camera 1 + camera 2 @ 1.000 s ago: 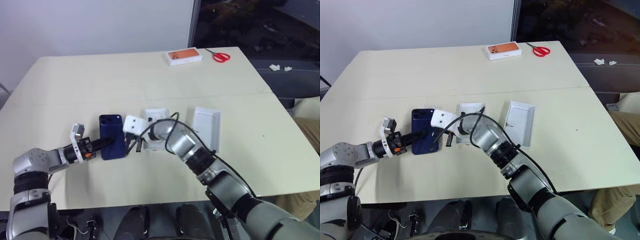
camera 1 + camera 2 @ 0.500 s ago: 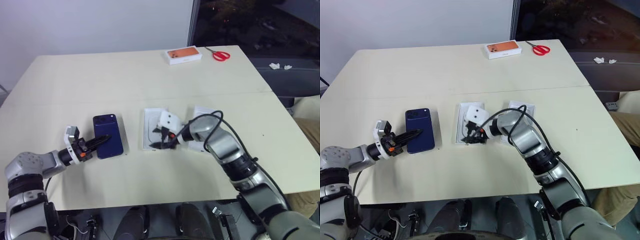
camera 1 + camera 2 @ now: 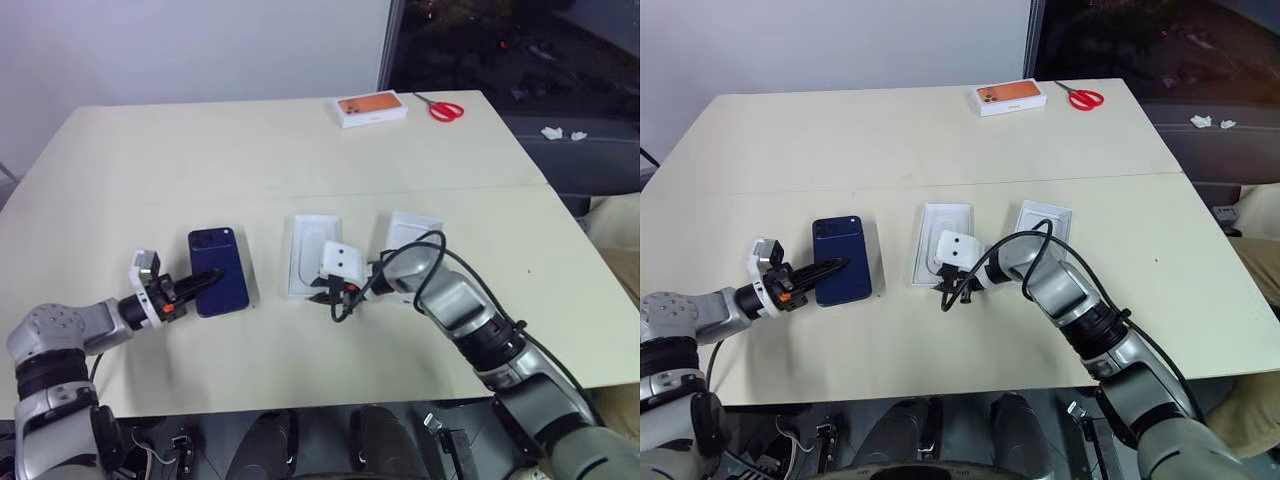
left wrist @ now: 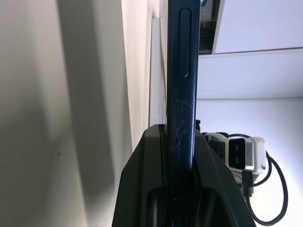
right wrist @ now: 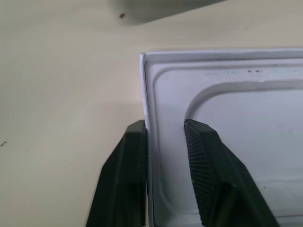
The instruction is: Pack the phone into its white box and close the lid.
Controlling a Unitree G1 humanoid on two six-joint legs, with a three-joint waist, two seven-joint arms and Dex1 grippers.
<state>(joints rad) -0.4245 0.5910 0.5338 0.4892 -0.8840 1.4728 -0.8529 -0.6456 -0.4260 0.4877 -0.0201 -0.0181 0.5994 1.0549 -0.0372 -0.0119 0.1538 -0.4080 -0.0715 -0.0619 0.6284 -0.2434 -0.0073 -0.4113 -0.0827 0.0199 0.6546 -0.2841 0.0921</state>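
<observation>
Left gripper (image 3: 200,282) clamped on the phone (image 3: 220,271) edge, held left of the white box (image 3: 940,243); right gripper (image 5: 165,142) fingers apart, straddling the box's near rim.

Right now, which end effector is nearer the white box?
Right. The right end effector straddles the rim of the white box, fingers apart. The left end effector is off to the box's left, shut on the phone.
</observation>
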